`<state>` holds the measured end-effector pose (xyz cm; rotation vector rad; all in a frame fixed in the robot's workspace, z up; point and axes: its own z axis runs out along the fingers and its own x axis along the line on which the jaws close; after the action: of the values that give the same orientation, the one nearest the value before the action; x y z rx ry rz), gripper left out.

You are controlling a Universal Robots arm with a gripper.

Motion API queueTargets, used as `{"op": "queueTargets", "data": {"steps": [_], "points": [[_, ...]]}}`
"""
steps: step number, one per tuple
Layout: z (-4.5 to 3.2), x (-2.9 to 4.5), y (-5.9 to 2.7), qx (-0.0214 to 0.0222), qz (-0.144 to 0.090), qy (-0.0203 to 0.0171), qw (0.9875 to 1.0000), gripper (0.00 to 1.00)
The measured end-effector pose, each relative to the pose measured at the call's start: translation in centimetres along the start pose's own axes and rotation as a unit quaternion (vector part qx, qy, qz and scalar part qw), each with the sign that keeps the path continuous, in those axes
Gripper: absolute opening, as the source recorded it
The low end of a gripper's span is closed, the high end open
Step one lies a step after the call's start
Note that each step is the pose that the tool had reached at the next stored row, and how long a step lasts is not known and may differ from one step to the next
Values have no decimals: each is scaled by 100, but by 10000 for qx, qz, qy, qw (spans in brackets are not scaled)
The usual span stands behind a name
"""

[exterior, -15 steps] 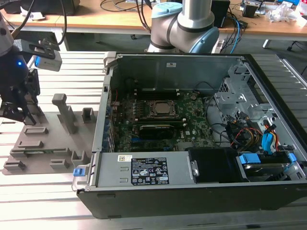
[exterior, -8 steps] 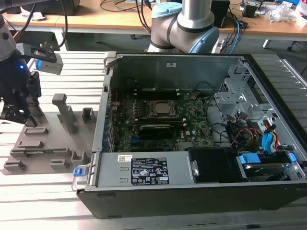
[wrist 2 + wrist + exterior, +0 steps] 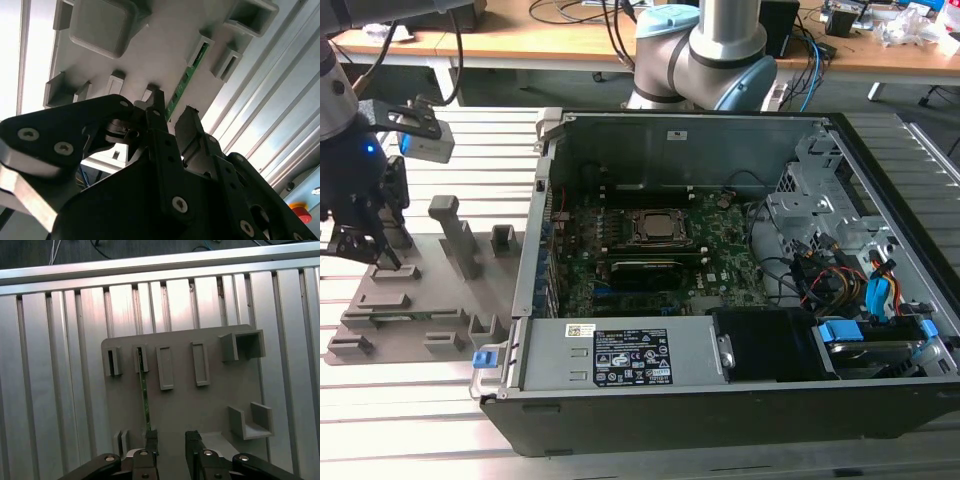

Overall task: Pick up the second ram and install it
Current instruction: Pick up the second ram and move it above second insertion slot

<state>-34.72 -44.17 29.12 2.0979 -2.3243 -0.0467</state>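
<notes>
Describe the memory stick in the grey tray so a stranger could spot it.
Start at the grey holder tray lying on the ribbed metal table. The memory stick stands on edge between two slots, close to the end effector. It is the tray's only green part, long and thin.

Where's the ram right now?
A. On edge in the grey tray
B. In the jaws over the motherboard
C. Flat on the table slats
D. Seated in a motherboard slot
A: the ram stands on edge in the tray, with the gripper at its end, jaws open.
</notes>
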Motion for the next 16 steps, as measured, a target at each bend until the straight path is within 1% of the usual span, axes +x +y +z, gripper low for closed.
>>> {"op": "queueTargets", "data": {"steps": [1, 2, 3, 5, 6, 9, 11, 16], "points": [[6, 6, -2, 1, -1, -1, 10000, 36], [18, 31, -5, 1, -1, -1, 10000, 36], [26, 64, -8, 0, -1, 0, 10000, 36], [74, 166, -18, 1, -2, -1, 10000, 36], [90, 178, -19, 1, -3, -1, 10000, 36], [136, 185, -20, 0, -3, -1, 10000, 36], [189, 186, -23, 1, -4, 0, 10000, 36], [262, 187, -24, 1, -3, 0, 10000, 36]]}}
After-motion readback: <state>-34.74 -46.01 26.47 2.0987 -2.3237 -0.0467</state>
